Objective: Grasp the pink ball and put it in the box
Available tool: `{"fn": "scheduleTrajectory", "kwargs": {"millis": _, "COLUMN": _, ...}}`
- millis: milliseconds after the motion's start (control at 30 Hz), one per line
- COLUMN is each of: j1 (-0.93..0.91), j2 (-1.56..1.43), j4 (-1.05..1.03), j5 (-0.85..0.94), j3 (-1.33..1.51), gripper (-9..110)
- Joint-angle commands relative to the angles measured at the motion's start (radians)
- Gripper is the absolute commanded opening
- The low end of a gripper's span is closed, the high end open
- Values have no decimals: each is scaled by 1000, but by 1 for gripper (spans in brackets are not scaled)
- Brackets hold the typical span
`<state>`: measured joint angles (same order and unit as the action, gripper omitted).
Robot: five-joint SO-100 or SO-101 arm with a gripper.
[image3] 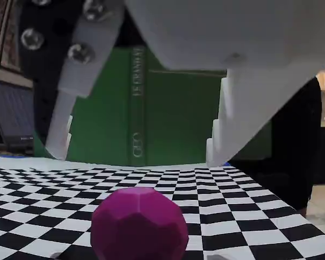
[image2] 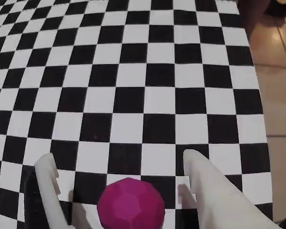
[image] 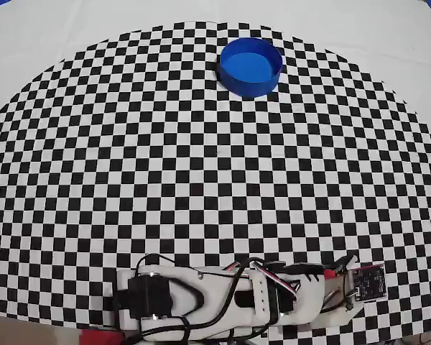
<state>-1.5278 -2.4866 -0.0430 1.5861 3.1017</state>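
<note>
- Lying low along the near edge of the overhead view, the arm (image: 223, 298) stretches rightward, its wrist end by the cloth's (image: 201, 165) lower right.
- Gripper (image2: 119, 164) is spread wide and holds nothing; in the wrist view its two white fingers (image2: 207, 191) stand to either side of the ball (image2: 131, 205).
- Ball rests on the checkered cloth between the fingers, touching neither as far as the wrist view shows; in the fixed view it sits below the finger tips.
- Ball's lower part is cut off in the wrist and fixed views, and the arm hides it from overhead.
- Box (image: 250, 66) sits far off, at the cloth's far edge, well apart from arm and ball.
- Green book (image3: 168, 114) stands behind the cloth in the fixed view.
</note>
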Motion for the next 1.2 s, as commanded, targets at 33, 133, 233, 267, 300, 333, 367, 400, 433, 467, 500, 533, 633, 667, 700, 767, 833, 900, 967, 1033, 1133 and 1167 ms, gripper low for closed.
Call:
{"fn": "scheduleTrajectory", "kwargs": {"millis": 33, "j1": -9, "j2": 15, "j4": -2, "j5": 8, "j3": 3, "gripper": 31}}
{"fn": "scheduleTrajectory", "kwargs": {"millis": 133, "j1": -9, "j2": 21, "j4": -2, "j5": 8, "j3": 3, "gripper": 31}}
{"fn": "scheduleTrajectory", "kwargs": {"millis": 233, "j1": -11, "j2": 26, "j4": -2, "j5": 8, "j3": 3, "gripper": 31}}
{"fn": "scheduleTrajectory", "kwargs": {"millis": 267, "j1": -11, "j2": 28, "j4": -2, "j5": 8, "j3": 3, "gripper": 31}}
{"fn": "scheduleTrajectory", "kwargs": {"millis": 300, "j1": -11, "j2": 31, "j4": -2, "j5": 8, "j3": 3, "gripper": 31}}
{"fn": "scheduleTrajectory", "kwargs": {"millis": 333, "j1": -11, "j2": 34, "j4": -2, "j5": 8, "j3": 3, "gripper": 31}}
{"fn": "scheduleTrajectory", "kwargs": {"millis": 367, "j1": -11, "j2": 37, "j4": -2, "j5": 8, "j3": 3, "gripper": 31}}
{"fn": "scheduleTrajectory", "kwargs": {"millis": 400, "j1": -11, "j2": 40, "j4": -2, "j5": 8, "j3": 3, "gripper": 31}}
{"fn": "scheduleTrajectory", "kwargs": {"millis": 433, "j1": -11, "j2": 41, "j4": -2, "j5": 8, "j3": 3, "gripper": 31}}
{"fn": "scheduleTrajectory", "kwargs": {"millis": 467, "j1": -11, "j2": 44, "j4": -2, "j5": 8, "j3": 3, "gripper": 31}}
{"fn": "scheduleTrajectory", "kwargs": {"millis": 500, "j1": -11, "j2": 48, "j4": -2, "j5": 8, "j3": 3, "gripper": 31}}
{"fn": "scheduleTrajectory", "kwargs": {"millis": 533, "j1": -11, "j2": 49, "j4": -2, "j5": 8, "j3": 3, "gripper": 31}}
{"fn": "scheduleTrajectory", "kwargs": {"millis": 633, "j1": -11, "j2": 60, "j4": 0, "j5": 8, "j3": 3, "gripper": 31}}
{"fn": "scheduleTrajectory", "kwargs": {"millis": 667, "j1": -11, "j2": 63, "j4": 0, "j5": 8, "j3": 3, "gripper": 31}}
{"fn": "scheduleTrajectory", "kwargs": {"millis": 700, "j1": -11, "j2": 66, "j4": 2, "j5": 8, "j3": 2, "gripper": 31}}
{"fn": "scheduleTrajectory", "kwargs": {"millis": 767, "j1": -11, "j2": 74, "j4": 2, "j5": 8, "j3": 2, "gripper": 31}}
{"fn": "scheduleTrajectory", "kwargs": {"millis": 833, "j1": -9, "j2": 80, "j4": 3, "j5": 8, "j3": 2, "gripper": 31}}
{"fn": "scheduleTrajectory", "kwargs": {"millis": 900, "j1": -8, "j2": 84, "j4": 5, "j5": 8, "j3": 2, "gripper": 31}}
{"fn": "scheduleTrajectory", "kwargs": {"millis": 967, "j1": -6, "j2": 89, "j4": 5, "j5": 8, "j3": 2, "gripper": 31}}
{"fn": "scheduleTrajectory", "kwargs": {"millis": 1033, "j1": -6, "j2": 94, "j4": 5, "j5": 8, "j3": 2, "gripper": 31}}
{"fn": "scheduleTrajectory", "kwargs": {"millis": 1133, "j1": -6, "j2": 100, "j4": 6, "j5": 8, "j3": 2, "gripper": 31}}
{"fn": "scheduleTrajectory", "kwargs": {"millis": 1167, "j1": -6, "j2": 101, "j4": 6, "j5": 8, "j3": 2, "gripper": 31}}
